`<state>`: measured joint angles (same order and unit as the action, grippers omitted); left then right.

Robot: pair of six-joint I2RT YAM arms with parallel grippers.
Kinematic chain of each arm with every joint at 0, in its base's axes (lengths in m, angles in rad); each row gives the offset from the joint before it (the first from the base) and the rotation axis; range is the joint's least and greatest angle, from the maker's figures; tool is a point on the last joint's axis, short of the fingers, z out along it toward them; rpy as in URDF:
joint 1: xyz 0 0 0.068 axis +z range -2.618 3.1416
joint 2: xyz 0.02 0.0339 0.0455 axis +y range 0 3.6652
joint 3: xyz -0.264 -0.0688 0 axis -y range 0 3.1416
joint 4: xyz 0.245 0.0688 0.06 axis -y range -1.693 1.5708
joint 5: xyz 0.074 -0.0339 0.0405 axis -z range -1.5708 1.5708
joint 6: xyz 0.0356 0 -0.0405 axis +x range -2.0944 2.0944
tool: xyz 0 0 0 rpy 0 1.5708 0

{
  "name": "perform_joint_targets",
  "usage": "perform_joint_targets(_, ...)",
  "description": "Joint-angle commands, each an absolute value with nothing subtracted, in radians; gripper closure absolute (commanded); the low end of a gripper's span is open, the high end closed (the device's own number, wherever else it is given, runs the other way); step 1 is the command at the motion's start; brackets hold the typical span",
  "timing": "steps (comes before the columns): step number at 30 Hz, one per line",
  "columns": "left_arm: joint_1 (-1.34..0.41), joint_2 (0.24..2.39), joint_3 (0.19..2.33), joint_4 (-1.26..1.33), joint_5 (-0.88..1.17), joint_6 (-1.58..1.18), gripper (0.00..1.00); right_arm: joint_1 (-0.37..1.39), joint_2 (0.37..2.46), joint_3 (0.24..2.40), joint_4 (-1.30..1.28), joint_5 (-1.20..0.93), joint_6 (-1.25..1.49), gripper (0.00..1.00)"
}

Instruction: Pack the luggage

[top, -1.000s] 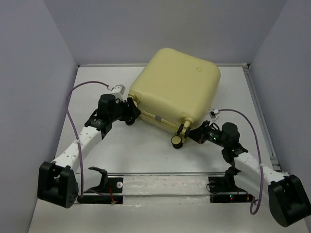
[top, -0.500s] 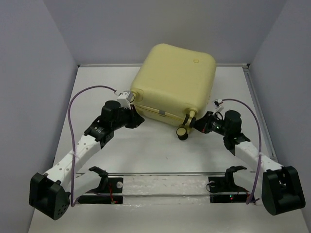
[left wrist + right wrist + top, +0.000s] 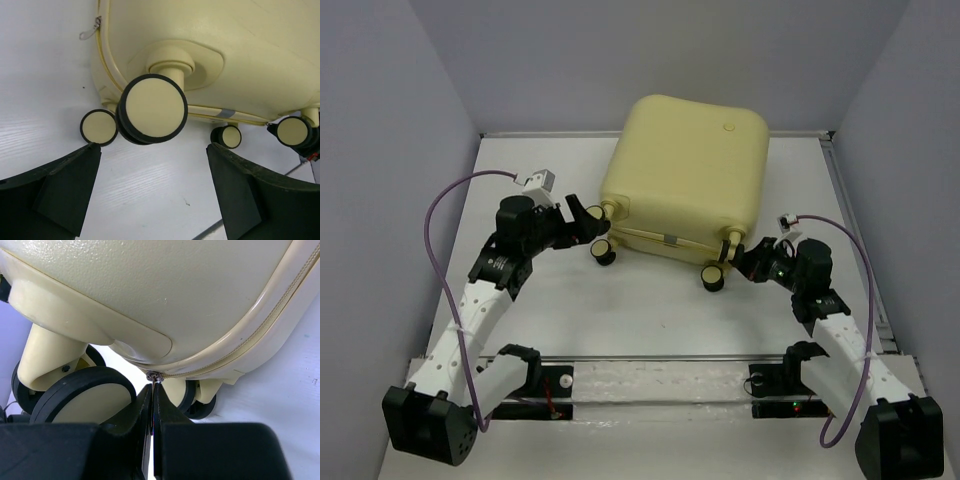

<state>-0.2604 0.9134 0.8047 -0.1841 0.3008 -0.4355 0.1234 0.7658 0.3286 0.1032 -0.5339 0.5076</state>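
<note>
Moved: over the last second the luggage (image 3: 685,175) has swung squarer to the near edge. The left gripper (image 3: 588,222) has backed off its corner toward 9 o'clock.
Luggage place: lying flat on the table (image 3: 650,320) toward 12 o'clock, wheels facing 6 o'clock.
Left gripper: spread wide and empty, facing the big wheel (image 3: 154,107) at the case's 7 o'clock corner, apart from it.
Right gripper (image 3: 152,395): pressed together, pinching the zipper pull (image 3: 154,376) at the 5 o'clock corner, just above a wheel.
Step in hand: probably drawing the zip round that corner; whether it is opening or closing I cannot tell.
Doing it well: pull along the zip seam (image 3: 240,347), not away from it, and skirt the wheel stem. Brace the shell with the free gripper so the case does not swivel.
Look: pale-yellow hard shell, rounded corners, lid down, small round emblem (image 3: 727,127), black wheels with yellow hubs.
</note>
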Motion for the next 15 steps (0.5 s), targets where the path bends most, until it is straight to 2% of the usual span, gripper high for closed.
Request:
perform_joint_targets(1, -0.261, 0.937, 0.810, -0.129, 0.481, -0.419, 0.01, 0.109, 0.753, 0.410, 0.209, -0.587, 0.483, 0.93)
perform_joint_targets(8, -0.262, 0.999, 0.792, -0.017, 0.558, -0.479, 0.01, 0.109, 0.752, 0.407, 0.212, -0.615, 0.479, 0.93)
perform_joint_targets(15, -0.296, 1.083, 0.802, 0.024, 0.546, -0.485, 0.01, 0.109, 0.767, 0.399, 0.238, -0.638, 0.491, 0.93)
